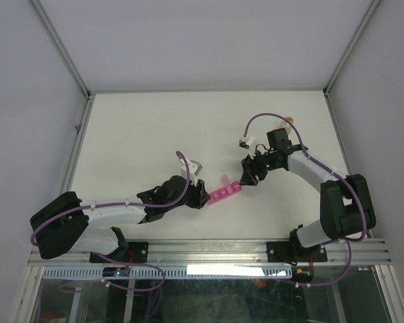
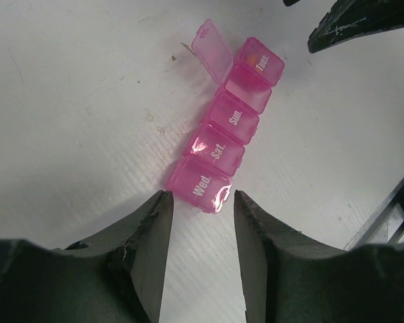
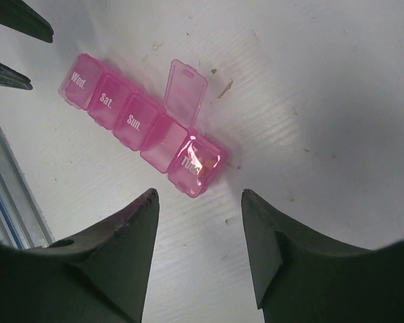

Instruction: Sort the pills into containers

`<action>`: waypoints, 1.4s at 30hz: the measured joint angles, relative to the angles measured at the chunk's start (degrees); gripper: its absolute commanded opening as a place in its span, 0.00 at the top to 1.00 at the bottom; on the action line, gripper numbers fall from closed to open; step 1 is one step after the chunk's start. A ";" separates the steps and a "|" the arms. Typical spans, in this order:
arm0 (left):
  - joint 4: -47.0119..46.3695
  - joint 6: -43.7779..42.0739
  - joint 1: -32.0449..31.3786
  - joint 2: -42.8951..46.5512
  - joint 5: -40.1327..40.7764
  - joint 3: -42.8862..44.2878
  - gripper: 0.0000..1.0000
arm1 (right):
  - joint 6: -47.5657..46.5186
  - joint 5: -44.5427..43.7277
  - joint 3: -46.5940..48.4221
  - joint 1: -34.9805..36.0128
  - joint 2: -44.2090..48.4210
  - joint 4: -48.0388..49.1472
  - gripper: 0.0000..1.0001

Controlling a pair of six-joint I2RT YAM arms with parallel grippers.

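The magenta translucent container strip [image 1: 227, 193] lies on the white table between my two grippers. In the left wrist view the strip [image 2: 219, 151] reads Wed., Sat., Sun., then an open compartment with its lid [image 2: 212, 48] raised, then Tues. An orange pill [image 3: 205, 161] shows through the shut Tues. lid. My left gripper [image 1: 202, 195] is open and empty, its jaws just short of the Wed. end [image 2: 200, 195]. My right gripper [image 1: 246, 179] is open and empty just short of the Tues. end [image 3: 198, 194]. No loose pills show.
A small tan object [image 1: 289, 120] sits behind the right arm near the table's back right. The right gripper's fingers [image 2: 353, 23] show at the top of the left wrist view. The metal rail [image 1: 209, 250] runs along the near edge.
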State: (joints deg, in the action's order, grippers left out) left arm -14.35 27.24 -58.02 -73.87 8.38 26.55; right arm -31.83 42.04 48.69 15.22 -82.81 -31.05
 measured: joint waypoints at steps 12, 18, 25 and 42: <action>0.09 -1.09 1.46 0.00 -1.22 0.00 0.80 | -10.80 4.46 0.50 5.46 2.58 -0.09 0.39; -2.67 -0.90 3.98 1.44 -6.97 -0.15 0.92 | -11.63 2.43 1.20 6.47 1.88 2.23 0.40; -4.24 -0.22 4.04 0.39 -11.45 0.57 0.96 | -7.74 -2.08 1.81 6.47 -2.93 3.10 0.40; -0.31 0.50 4.07 -6.75 -13.31 6.08 0.98 | -3.98 -6.10 1.81 6.86 -7.82 3.34 0.51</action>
State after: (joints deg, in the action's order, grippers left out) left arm -14.66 27.75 -53.95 -80.62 -4.93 32.62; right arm -35.81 35.94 50.50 22.09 -90.63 -27.70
